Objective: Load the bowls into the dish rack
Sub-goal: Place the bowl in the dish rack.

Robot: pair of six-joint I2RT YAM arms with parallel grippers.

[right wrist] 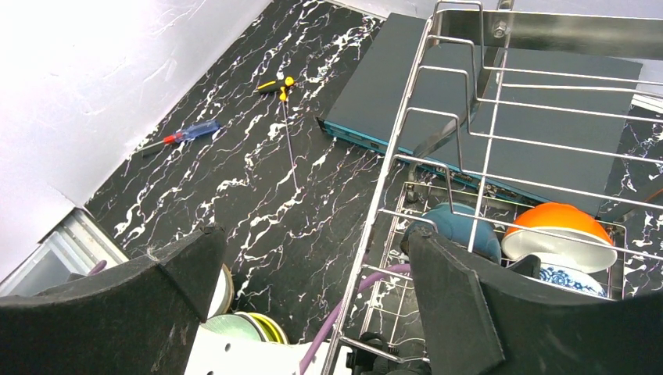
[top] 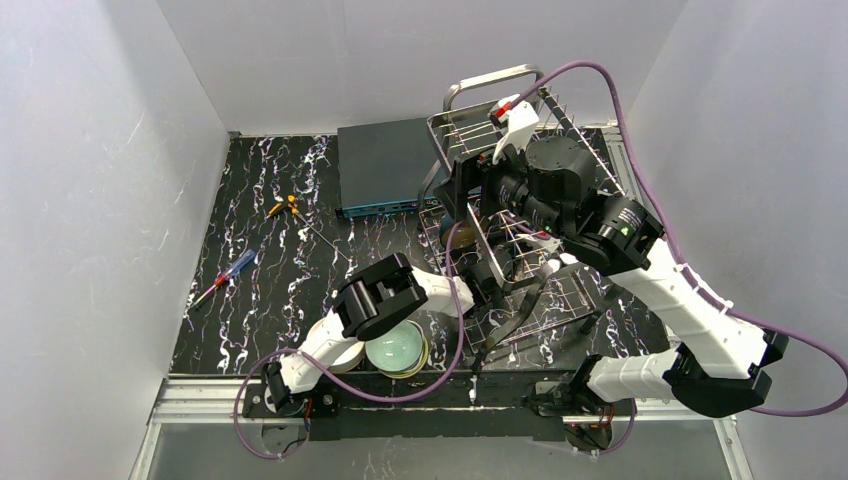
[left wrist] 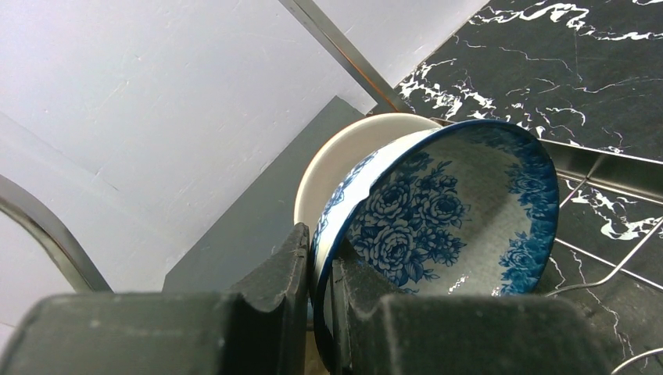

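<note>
This is a robotics lab test cell, not a kitchen. Plain white panels [top: 100, 150] box in a small table [top: 270, 300] with a black marbled top, and a bare aluminium rail [top: 200, 400] runs along its near edge. Two white-and-black robot arms [top: 380, 295] are bolted there, trailing purple cables [top: 600, 75]. Screwdrivers [top: 225, 277] and a dark-teal box [top: 385, 165] lie about. The only kitchenware is a steel dish rack [right wrist: 547, 31] with bowls [right wrist: 559, 223].

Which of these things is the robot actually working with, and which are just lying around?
In the job: dish rack, blue-patterned bowl in left gripper, orange-and-white bowl, stacked bowls.
Lying about: blue-handled screwdriver, yellow-handled screwdriver, dark teal box.
</note>
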